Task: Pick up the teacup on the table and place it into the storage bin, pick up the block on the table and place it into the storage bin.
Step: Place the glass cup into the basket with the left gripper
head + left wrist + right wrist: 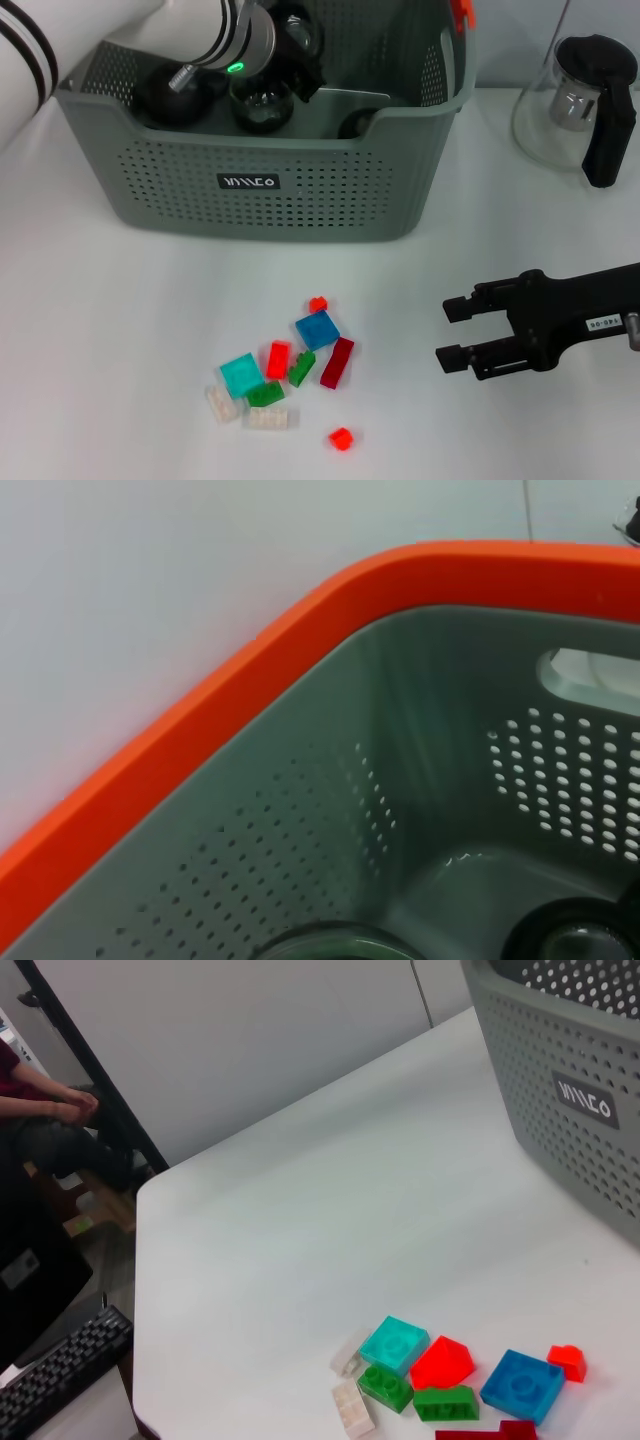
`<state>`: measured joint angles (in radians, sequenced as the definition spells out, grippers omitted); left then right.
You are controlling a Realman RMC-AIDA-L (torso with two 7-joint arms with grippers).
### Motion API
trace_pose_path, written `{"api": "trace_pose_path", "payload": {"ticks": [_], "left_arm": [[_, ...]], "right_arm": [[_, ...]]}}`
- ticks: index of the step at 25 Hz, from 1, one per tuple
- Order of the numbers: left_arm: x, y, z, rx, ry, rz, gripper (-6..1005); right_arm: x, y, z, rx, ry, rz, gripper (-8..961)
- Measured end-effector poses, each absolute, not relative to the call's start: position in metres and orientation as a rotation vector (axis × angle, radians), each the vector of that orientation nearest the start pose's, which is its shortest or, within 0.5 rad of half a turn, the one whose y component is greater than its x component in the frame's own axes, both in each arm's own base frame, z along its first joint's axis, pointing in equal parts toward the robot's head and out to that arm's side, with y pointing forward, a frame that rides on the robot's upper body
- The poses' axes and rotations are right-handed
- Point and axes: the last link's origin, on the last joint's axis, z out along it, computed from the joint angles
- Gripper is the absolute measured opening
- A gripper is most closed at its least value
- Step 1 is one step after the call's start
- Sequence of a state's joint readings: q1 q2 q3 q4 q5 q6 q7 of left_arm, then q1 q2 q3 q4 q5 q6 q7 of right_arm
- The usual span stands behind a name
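Observation:
The storage bin (300, 190) stands at the back of the table, grey-green and perforated, with a black label. My left arm reaches down into it, and the left gripper (290, 50) hangs over a dark glass teacup (262, 105) inside. The left wrist view shows the storage bin's wall (300, 820) under an orange rim and a dark teacup (575, 935) on the floor. Several blocks lie in a cluster in front of the bin, among them a blue block (317, 329) (522, 1385) and a cyan block (240, 374) (395, 1344). My right gripper (445, 333) hovers open to the right of the cluster, holding nothing.
A glass teapot (590, 100) with a black handle stands at the back right. Two more dark round items (165, 95) (355, 125) lie in the bin. A lone small red block (341, 438) sits nearest the front. The table edge (140, 1260) borders a room with a keyboard (60, 1375).

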<state>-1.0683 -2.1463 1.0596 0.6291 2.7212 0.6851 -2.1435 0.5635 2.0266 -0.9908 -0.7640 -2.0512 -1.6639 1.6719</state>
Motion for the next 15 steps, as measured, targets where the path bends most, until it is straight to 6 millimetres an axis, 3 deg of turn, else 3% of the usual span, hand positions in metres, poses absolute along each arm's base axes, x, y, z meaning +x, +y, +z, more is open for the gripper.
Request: {"api": "trace_pose_path", "payload": {"ticks": [15], "left_arm": [[-0.1299, 0.483, -0.0522, -2.381, -0.329, 0.218, 47]], "right_arm": [[0.2382, 0.3204, -0.0077, -3.065, 0.744, 0.39, 776]]}}
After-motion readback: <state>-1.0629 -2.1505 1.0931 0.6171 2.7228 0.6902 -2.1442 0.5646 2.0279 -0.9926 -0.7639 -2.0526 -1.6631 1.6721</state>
